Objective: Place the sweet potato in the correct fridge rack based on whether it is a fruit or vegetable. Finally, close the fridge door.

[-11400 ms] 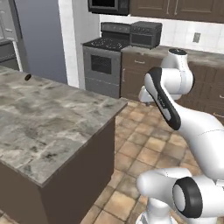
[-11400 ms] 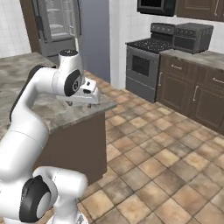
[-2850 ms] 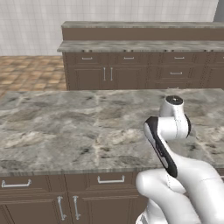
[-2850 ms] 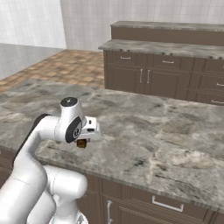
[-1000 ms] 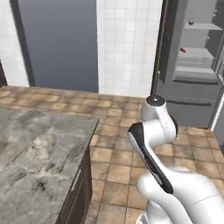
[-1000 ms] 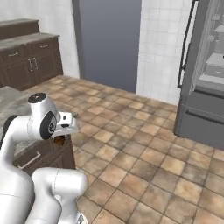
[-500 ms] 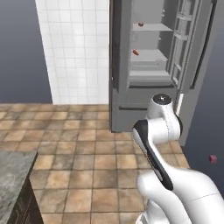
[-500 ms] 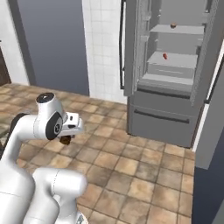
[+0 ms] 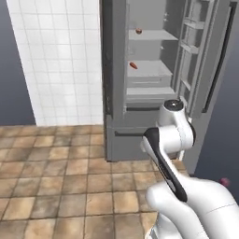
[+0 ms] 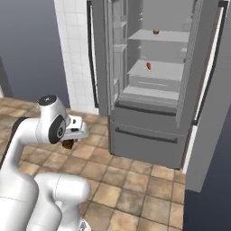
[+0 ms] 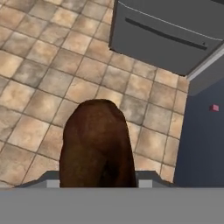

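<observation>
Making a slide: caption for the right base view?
Gripper carrying the sweet potato toward the open fridge.

Sweet potato dk brown, mottled; fridge & rack pale grey. Floor tan/brown tiles, wall white tiles. Small red-orange item on rack.

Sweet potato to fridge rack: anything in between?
Bare tiled floor lies between the sweet potato, held in the gripper, and the open fridge; nothing blocks the fridge rack in the right base view.
</observation>
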Robot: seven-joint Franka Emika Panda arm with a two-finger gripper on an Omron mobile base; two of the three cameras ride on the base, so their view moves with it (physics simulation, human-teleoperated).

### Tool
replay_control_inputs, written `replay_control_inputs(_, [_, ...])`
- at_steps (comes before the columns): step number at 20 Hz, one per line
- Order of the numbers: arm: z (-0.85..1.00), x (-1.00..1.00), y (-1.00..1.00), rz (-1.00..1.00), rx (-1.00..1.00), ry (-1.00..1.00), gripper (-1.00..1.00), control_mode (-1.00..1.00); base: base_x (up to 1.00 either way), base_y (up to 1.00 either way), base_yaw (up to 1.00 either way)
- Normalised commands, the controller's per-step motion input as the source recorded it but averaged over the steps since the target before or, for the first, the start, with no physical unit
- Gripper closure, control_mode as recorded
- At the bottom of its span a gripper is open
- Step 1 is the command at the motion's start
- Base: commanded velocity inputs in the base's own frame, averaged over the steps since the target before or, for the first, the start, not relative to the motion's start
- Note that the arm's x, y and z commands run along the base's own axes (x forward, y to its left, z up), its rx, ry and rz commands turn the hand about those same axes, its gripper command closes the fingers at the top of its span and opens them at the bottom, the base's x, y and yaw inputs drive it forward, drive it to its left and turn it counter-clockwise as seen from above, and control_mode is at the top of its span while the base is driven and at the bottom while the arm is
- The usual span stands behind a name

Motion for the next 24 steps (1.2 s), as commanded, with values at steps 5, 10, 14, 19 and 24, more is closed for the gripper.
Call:
replay_control_inputs(5, [0.0,0.0,0.0,0.0,0.0,0.0,1.0,1.0,1.0,-0.31,-0.33])
replay_control_inputs(10, [0.0,0.0,0.0,0.0,0.0,0.0,1.0,1.0,0.84,-0.39,-0.23])
replay_control_inputs(14, [0.0,0.0,0.0,0.0,0.0,0.0,1.0,1.0,0.67,-0.49,-0.09])
replay_control_inputs(19, [0.0,0.0,0.0,0.0,0.0,0.0,1.0,1.0,0.68,-0.34,-0.03])
replay_control_inputs(24, [0.0,0.0,0.0,0.0,0.0,0.0,1.0,1.0,0.76,-0.12,-0.01])
